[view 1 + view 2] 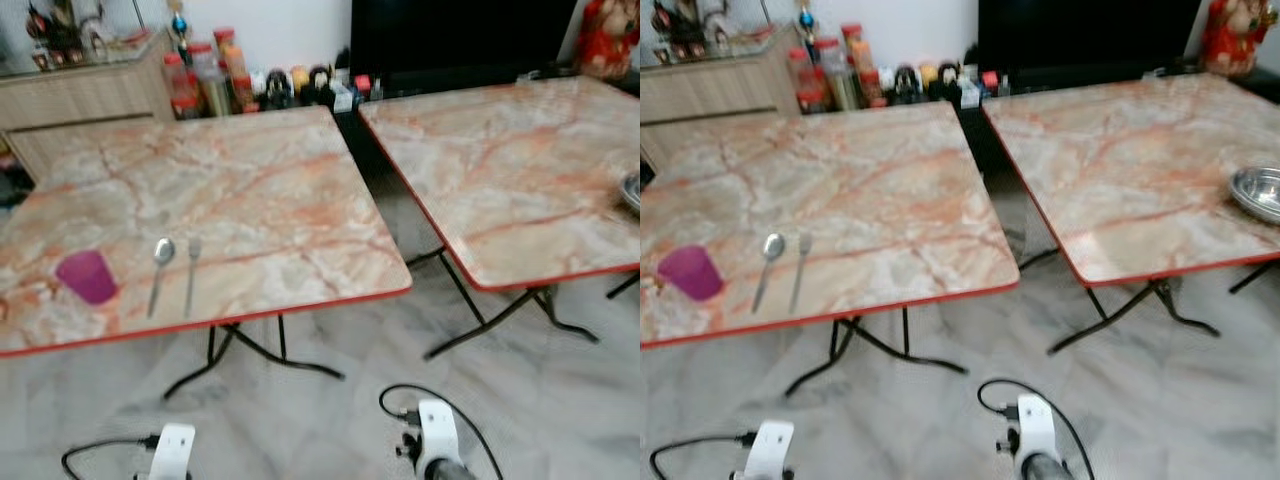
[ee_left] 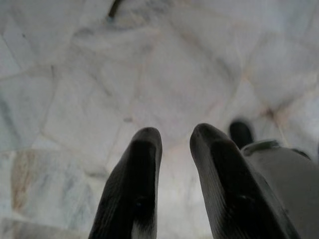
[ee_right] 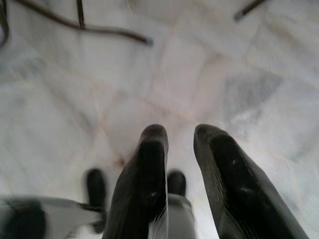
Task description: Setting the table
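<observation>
Both the left gripper [image 2: 174, 137] and right gripper [image 3: 179, 134] hang over the pale marble floor [image 3: 199, 74], fingers slightly parted, holding nothing. Well ahead of them, a purple plastic cup [image 1: 88, 276], metal spoon [image 1: 160, 270] and metal fork [image 1: 191, 272] lie on the left marble-patterned folding table [image 1: 250, 190]; a steel bowl [image 1: 1258, 192] sits on the right table [image 1: 1130, 170].

Left arm [image 1: 172, 450] and right arm [image 1: 437, 440]: white wrist housings, black looped cables plugged in. Both grippers: two long, rounded black fingers [image 2: 134, 189], matte finish.
</observation>
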You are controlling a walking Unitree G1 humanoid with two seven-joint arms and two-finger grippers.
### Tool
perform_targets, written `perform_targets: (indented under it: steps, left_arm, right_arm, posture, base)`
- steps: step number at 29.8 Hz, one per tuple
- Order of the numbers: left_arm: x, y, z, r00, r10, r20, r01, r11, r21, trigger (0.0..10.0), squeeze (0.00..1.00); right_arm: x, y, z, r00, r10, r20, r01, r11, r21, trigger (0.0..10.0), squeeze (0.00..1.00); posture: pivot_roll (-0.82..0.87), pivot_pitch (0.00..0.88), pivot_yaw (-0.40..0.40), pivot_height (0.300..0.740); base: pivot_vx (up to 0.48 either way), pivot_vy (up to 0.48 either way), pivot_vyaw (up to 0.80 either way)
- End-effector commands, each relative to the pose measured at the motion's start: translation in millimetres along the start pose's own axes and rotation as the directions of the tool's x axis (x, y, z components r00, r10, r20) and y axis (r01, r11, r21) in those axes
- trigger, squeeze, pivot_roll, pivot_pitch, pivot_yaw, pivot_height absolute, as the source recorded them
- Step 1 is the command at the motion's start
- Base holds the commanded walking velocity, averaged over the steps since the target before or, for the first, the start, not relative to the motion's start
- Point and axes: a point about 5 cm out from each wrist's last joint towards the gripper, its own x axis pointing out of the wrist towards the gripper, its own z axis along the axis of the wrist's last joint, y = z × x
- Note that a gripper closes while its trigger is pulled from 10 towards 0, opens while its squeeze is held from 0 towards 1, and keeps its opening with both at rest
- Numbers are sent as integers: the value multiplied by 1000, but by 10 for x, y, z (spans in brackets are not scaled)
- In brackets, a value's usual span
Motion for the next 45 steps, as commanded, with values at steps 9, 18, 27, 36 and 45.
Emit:
perform_targets:
  steps: [9,18,27,36,45]
  left_arm:
    - [-6,94,-33,1000,18,-11,-18,1000,16,10000,0]
    - [-6,93,-31,1000,16,-9,-16,1000,20,10000,0]
    - [-1,90,0,1000,15,-2,-15,1000,21,10000,0]
    - [-1,109,2,1000,21,-4,-21,1000,14,10000,0]
    - [-2,124,4,1000,25,0,-25,1000,20,10000,0]
  right_arm:
    - [23,134,98,999,37,28,-36,999,-28,10000,0]
    - [21,159,79,999,44,22,-43,999,-27,10000,0]
    - [23,171,87,999,48,23,-47,998,-34,10000,0]
    - [22,165,83,999,41,25,-41,999,-4,10000,0]
    - [22,187,82,999,45,27,-45,999,16,10000,0]
  posture:
    - [-4,0,50,740]
    - [-2,0,52,740]
    - [-1,0,56,740]
    - [5,0,57,740]
    - [16,0,55,740]
  base:
    - [0,439,0]
    - [0,439,150]
    - [0,385,0]
    - [0,312,144]
    - [0,210,0]
